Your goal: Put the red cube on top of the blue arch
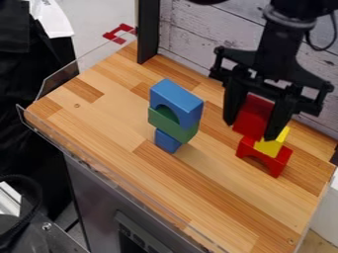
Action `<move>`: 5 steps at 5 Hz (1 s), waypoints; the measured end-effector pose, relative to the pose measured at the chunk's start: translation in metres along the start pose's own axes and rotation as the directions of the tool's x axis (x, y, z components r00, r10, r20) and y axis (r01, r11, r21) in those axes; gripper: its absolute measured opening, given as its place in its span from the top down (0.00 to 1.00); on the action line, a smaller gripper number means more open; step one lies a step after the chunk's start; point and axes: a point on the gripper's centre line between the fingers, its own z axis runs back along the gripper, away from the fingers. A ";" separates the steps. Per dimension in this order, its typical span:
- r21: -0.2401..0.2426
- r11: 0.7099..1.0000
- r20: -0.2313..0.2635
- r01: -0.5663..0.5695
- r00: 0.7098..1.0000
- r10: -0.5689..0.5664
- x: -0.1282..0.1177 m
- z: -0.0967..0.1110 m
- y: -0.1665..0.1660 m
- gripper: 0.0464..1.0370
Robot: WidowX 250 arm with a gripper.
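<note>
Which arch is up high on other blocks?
The blue arch: it sits on a green block, which rests on a small blue block. The red arch stands right on the wooden table.

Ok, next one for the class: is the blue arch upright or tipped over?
Upright: the blue arch sits on the green block with its curved opening facing down and its flat side on top.
</note>
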 end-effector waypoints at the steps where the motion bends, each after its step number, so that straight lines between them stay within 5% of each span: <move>1: -0.011 1.000 0.013 -0.023 1.000 0.023 0.009 0.004 0.017 0.46; 3: 0.013 0.998 0.061 -0.061 0.996 0.060 0.024 0.026 0.055 0.46; 5: 0.004 0.998 0.039 -0.069 0.997 0.069 0.022 0.029 0.079 0.46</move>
